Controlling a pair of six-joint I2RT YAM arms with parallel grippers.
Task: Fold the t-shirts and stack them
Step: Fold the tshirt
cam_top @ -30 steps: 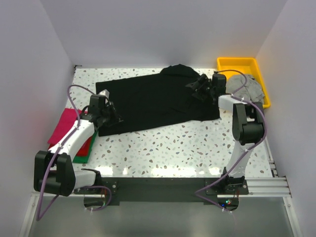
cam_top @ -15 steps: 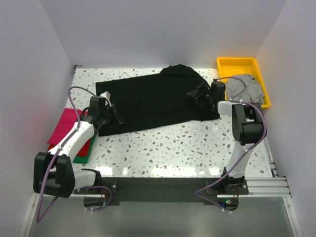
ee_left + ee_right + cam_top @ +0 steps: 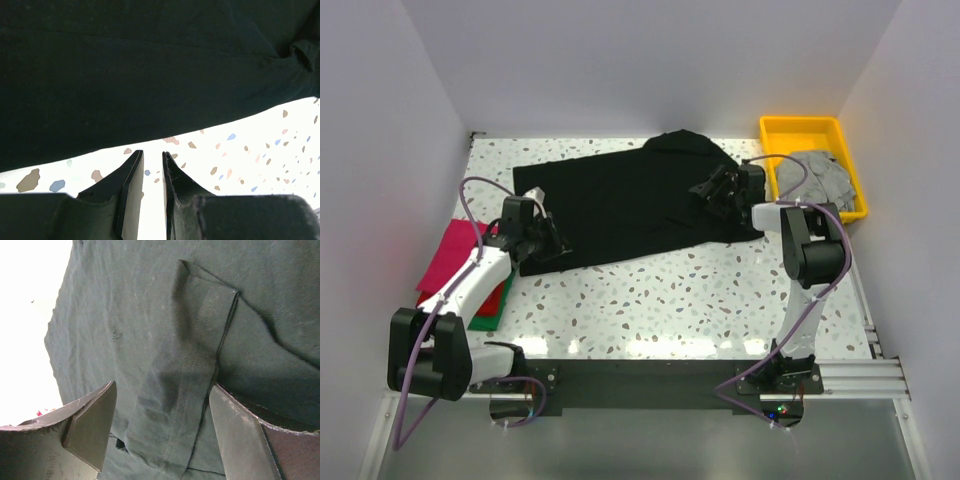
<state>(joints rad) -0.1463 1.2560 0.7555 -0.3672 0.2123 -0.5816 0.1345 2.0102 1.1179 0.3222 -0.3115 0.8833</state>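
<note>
Left gripper (image 3: pixel 151 152): set low over the table (image 3: pixel 700 300), just beside the near hem of the black t-shirt (image 3: pixel 620 205); jaws narrowly parted, nothing gripped.
Right gripper (image 3: pixel 162 385): angled over that shirt's folded sleeve, jaws spread wide, nothing held.
T-shirts counted: five. The black one is only partly flat, bunched near the right gripper. The magenta t-shirt (image 3: pixel 445 255), red t-shirt (image 3: pixel 496 297) and green t-shirt (image 3: pixel 490 318) are seemingly stacked at the left edge.
Yellow tray (image 3: pixel 802 127): one, containing the grey t-shirt (image 3: pixel 820 178).

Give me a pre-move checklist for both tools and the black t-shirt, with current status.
1. Right tool open over the black t-shirt sleeve fold: ok.
2. Left tool wide enough for the hem: not ok, jaws barely apart, empty.
3. Shirt lying flat: not ok, bunched near the right tool.
4. Left arm clear of magenta t-shirt: cannot tell.
5. Grey t-shirt in yellow tray: ok.
</note>
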